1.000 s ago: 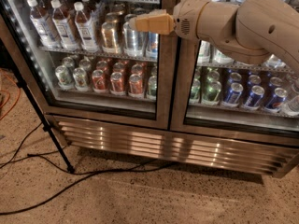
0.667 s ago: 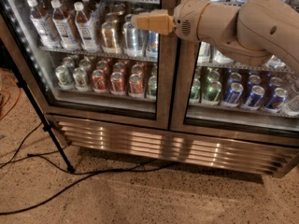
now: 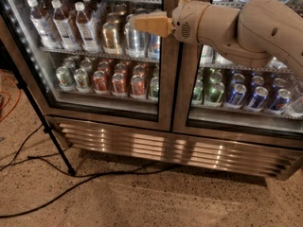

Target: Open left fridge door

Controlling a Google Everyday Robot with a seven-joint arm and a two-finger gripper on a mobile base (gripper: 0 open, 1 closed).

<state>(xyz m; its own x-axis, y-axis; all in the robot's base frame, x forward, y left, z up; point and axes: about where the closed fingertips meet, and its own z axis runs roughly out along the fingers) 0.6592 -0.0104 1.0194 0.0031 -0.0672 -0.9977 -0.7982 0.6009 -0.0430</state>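
Where the speckled beige stone floor (image 3: pixel 142 197) lies closest, thin black cables (image 3: pixel 71 186) trail across it past a slanted black stand leg (image 3: pixel 45 126), and behind them runs the ribbed brushed steel grille (image 3: pixel 165 148) at the fridge's base. Above, the bulky beige robot arm (image 3: pixel 246 27) reaches in from the right, ending in the tan wedge-shaped gripper (image 3: pixel 142 23), which points left; whether it is parted or closed cannot be told. It hangs in front of the upper right part of the left fridge door (image 3: pixel 166 93), a tall steel-framed glass pane that stands shut, and its tip overlaps the glass just left of the door's right frame; contact cannot be judged. A dotted white LED strip (image 3: pixel 21 41) runs down the door's left side. Behind the glass stand clear white-capped bottles (image 3: pixel 61 22) above red and green cans (image 3: pixel 118 82). The twin right glass door (image 3: pixel 236 131) shows green and blue cans (image 3: pixel 246 96).
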